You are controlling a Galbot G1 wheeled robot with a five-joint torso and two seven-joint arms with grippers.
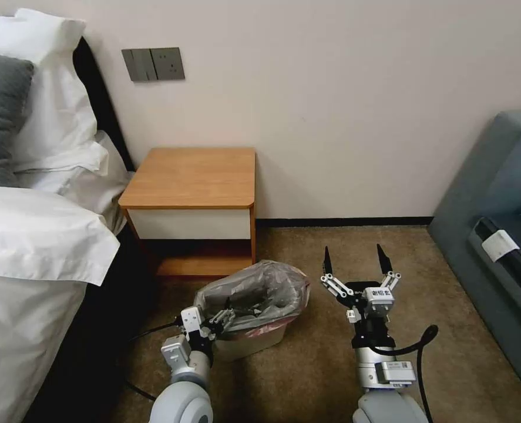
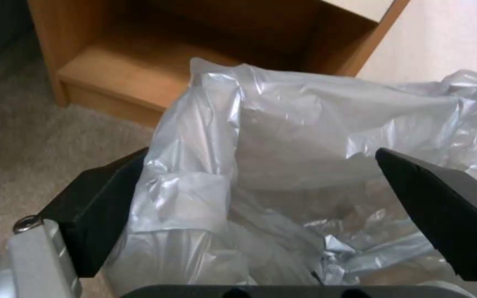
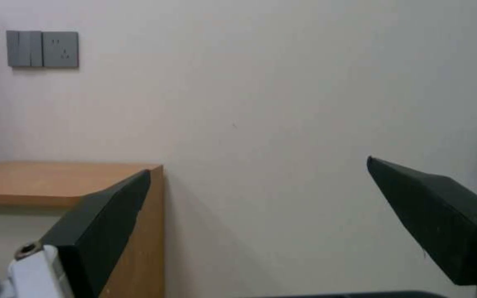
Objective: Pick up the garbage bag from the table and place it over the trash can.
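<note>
The left gripper (image 1: pixel 225 317) has its two black fingers (image 2: pixel 92 211) spread wide apart, with crinkled plastic of the garbage bag (image 1: pixel 260 288) bulging up between them; they do not pinch it. That gripper sits low at the near rim of the trash can (image 1: pixel 254 343), its arm reaching forward from the robot's left shoulder, wrist bent toward the bin. The bag is draped over the can, puffed up above it, a pinkish edge hanging down the front wall. The can stands on the carpet (image 1: pixel 307 382) just before the table (image 1: pixel 192 176), whose top lies bare. The right gripper (image 1: pixel 357 261) points up and forward with fingers (image 3: pixel 437 215) parted, holding nothing, just beside the can.
</note>
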